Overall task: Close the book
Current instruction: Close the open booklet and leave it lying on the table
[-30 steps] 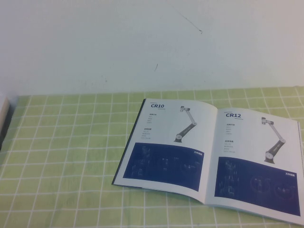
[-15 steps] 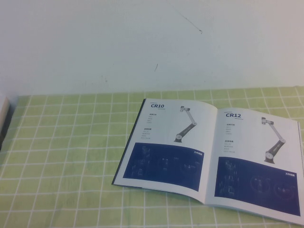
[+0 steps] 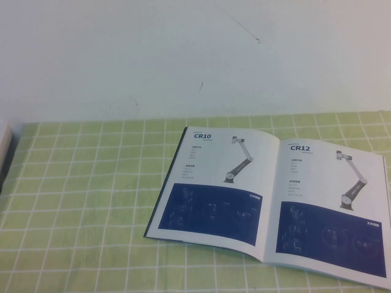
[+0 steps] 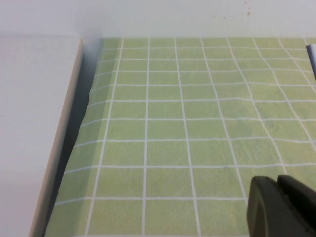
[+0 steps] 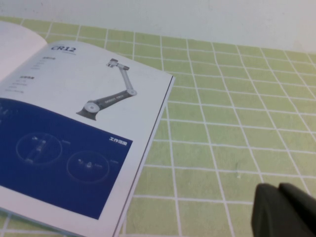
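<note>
Book (image 3: 269, 207) lies open and flat on the green checked cloth of the table (image 3: 79, 183), on the robot's right half, showing the CR10 page on the left and the CR12 page on the right; spine runs roughly away from the robot, and the near right corner meets the picture's edge in the high view; neither arm shows in the high view. Left claw (image 4: 277, 190) hangs over bare cloth on the left side, beside a white slab (image 4: 34, 123) at the cloth's edge, well apart from the book, of which its wrist view catches only a corner; its two dark tips sit pressed together, holding nothing. Right claw (image 5: 279, 195) hangs over the cloth just beyond the free edge of the CR12 page, nearer the robot than that page's far corner; closed likewise, and empty. Judgement: closing not yet begun, step in hand is the approach. The right claw looks the better placed; next move would call for it to part its tips, come down at the outer edge of the right-hand half, get under the cover and swing it over the spine onto the CR10 side. Risks: thin leaves lie flat, so it may catch only some pages; book may slide on the cloth.
</note>
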